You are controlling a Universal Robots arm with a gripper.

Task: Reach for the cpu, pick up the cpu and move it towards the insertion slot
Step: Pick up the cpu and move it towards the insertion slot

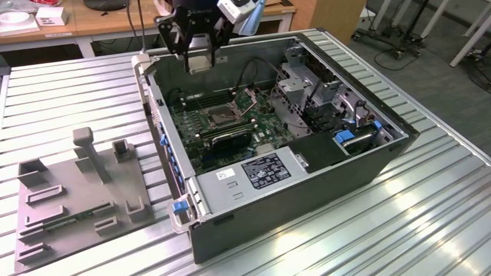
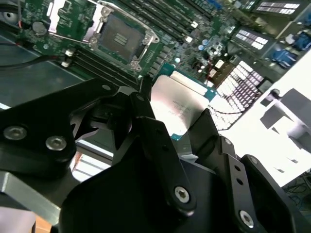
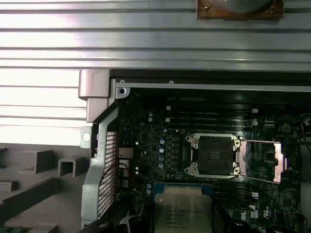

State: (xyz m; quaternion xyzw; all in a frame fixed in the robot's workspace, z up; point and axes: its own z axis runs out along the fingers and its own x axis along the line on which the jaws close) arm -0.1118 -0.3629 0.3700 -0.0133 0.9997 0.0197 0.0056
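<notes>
Above the open computer case (image 1: 230,190), your gripper (image 2: 177,114) clamps the cpu (image 2: 177,109) by its edges, well short of the insertion slot (image 3: 212,154). Any tilt risks bending socket pins.

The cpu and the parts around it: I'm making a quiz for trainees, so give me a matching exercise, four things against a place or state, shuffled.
Things:
1. cpu
2. socket
3. claw
4. grey tray

Places or states:
A. on the table, at the exterior view's left of the PC case
B. open, dark centre bare, on the motherboard
C. held between black fingers, above the motherboard
D. above the case's far corner, shut on a flat chip

Pairs: 1-C, 2-B, 3-D, 4-A
</notes>
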